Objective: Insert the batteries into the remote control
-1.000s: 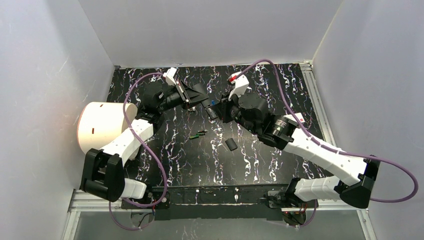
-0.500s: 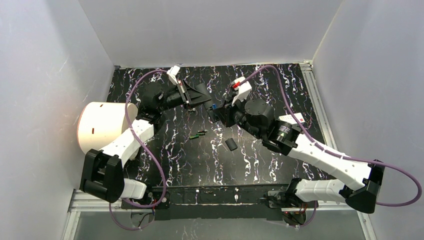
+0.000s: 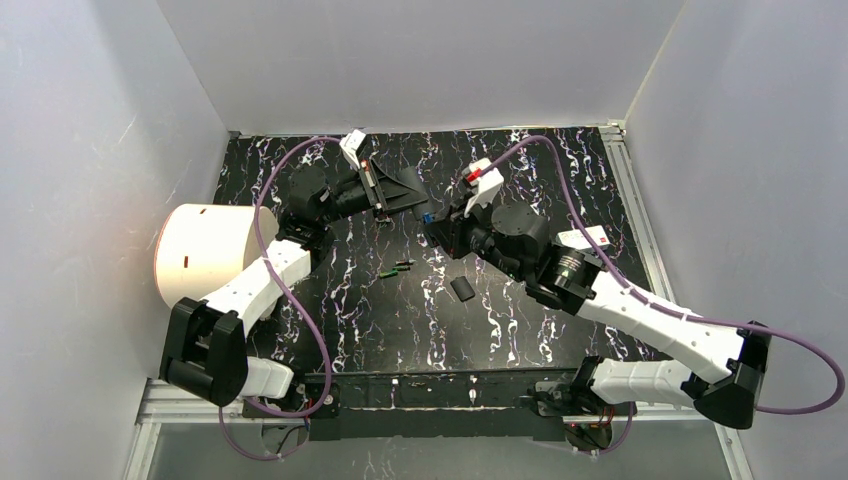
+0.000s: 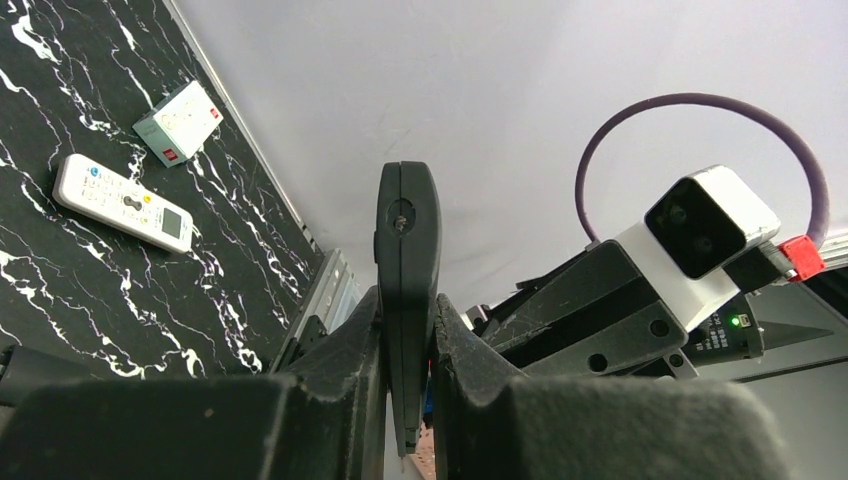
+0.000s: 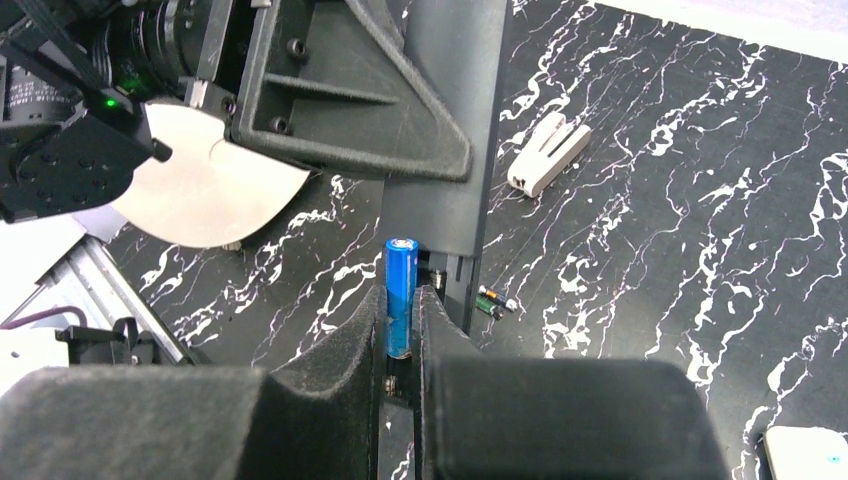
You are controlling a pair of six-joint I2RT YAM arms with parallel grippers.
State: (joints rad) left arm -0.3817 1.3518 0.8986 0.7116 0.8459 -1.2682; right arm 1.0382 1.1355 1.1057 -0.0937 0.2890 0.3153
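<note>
Standing at the far left of the table (image 3: 400, 330) is a white drum (image 3: 205, 250), close beside the left arm. Next along, the left gripper (image 4: 407, 312) is raised above the tabletop with its fingers clamped tight on a black remote control (image 4: 407, 230), which is held edge-on and sticks out past the fingertips. Nearer the arm bases than that pair, on the dark marbled surface, two green batteries (image 3: 388, 272) and a black battery (image 3: 404, 265) lie just beside each other, apart from both grippers. Further right, the right gripper (image 5: 400, 305) pinches a blue battery (image 5: 401, 270) upright between its pads, the cell's top poking out above them. The blue battery sits right at the end of the remote control; whether the two touch cannot be told. Right of the loose cells, a small black piece (image 3: 461, 289) lies flat on the table, apart from them.
</note>
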